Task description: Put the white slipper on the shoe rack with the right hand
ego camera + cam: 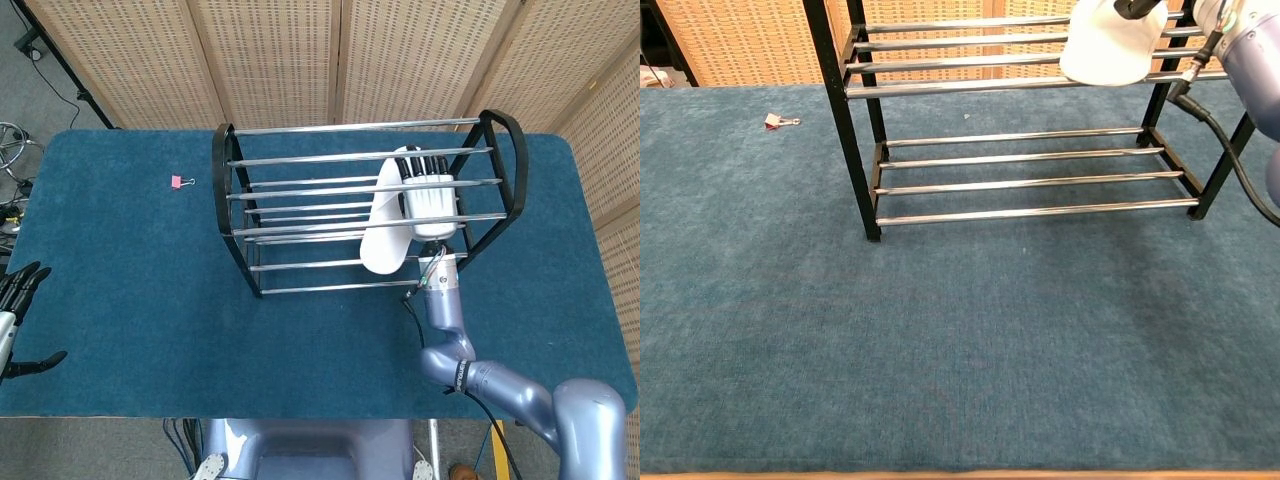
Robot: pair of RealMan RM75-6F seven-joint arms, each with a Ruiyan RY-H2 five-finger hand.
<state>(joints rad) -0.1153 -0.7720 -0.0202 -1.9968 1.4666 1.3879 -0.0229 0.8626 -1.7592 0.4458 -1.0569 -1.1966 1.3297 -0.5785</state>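
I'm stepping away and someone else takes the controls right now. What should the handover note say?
Right robot hand: letting go of the white slipper on the middle tier of the shoe rack, near its right end.
Left robot hand: idle at the table's left edge, fingers apart, holding nothing.
Done: slipper brought onto the middle tier; its heel end overhangs the front rail.
Left: finish letting go of the slipper, draw the right arm back.

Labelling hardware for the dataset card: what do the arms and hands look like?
Right arm: glossy lavender-blue rounded links, black cable along the wrist. Right hand: white shell, black fingers. Left hand: black fingers, only partly in frame.
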